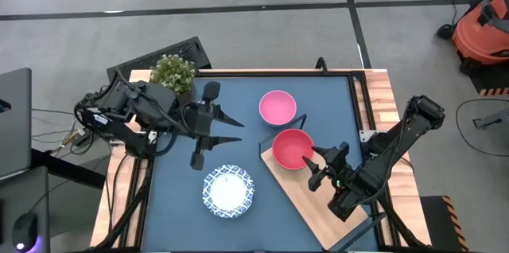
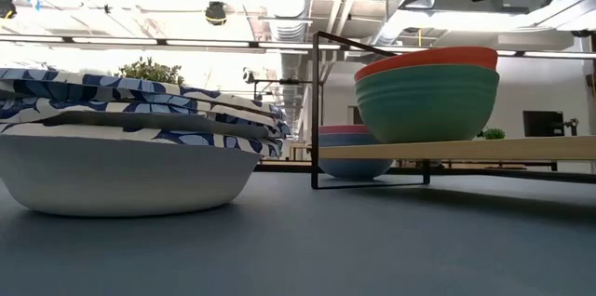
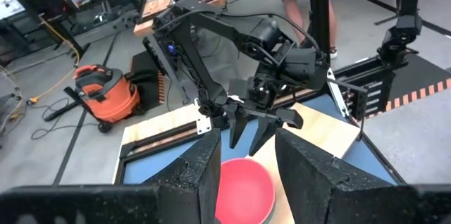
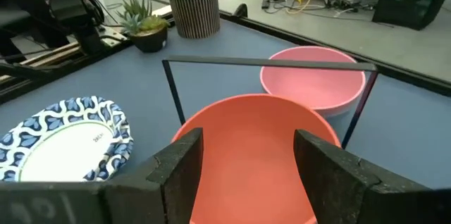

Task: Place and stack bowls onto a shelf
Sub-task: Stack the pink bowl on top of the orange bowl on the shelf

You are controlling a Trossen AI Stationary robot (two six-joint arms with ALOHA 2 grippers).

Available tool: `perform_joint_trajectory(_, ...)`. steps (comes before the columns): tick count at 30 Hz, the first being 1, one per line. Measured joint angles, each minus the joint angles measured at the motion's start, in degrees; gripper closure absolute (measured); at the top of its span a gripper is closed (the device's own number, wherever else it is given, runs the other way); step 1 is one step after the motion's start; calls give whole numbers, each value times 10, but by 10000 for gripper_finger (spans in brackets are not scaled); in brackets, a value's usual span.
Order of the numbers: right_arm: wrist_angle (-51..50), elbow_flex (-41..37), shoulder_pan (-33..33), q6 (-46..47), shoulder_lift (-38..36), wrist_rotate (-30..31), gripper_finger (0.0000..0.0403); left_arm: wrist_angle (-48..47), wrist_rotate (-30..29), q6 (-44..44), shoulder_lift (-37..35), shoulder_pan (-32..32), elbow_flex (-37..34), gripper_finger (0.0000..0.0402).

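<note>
the right gripper [image 1: 316, 165], jaws wide and empty beside the red bowl [image 1: 293, 148] on the shelf [image 1: 334, 209], could clip its rim and topple the stack; the left gripper [image 1: 235, 128], part open, holds nothing.

A long light-wood shelf board [image 1: 318, 205] with a thin black wire frame [image 2: 317, 110] at one end lay slanted on the blue tabletop. A round red bowl [image 1: 293, 148] sat nested upright in a green bowl [image 2: 426, 102] on the board's framed end. A pink bowl [image 1: 277, 107], nested in a pale blue one [image 2: 354, 167], stood on the tabletop just beyond the frame. Shallow blue-and-white patterned bowls [image 1: 228, 190] sat stacked upright, well apart from the shelf.
</note>
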Motion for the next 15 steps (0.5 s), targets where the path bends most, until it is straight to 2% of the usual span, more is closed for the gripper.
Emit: perform_joint_trajectory(15,-7,0,0,-21,4,-12,208,37,-4,-10,0,0,0,280)
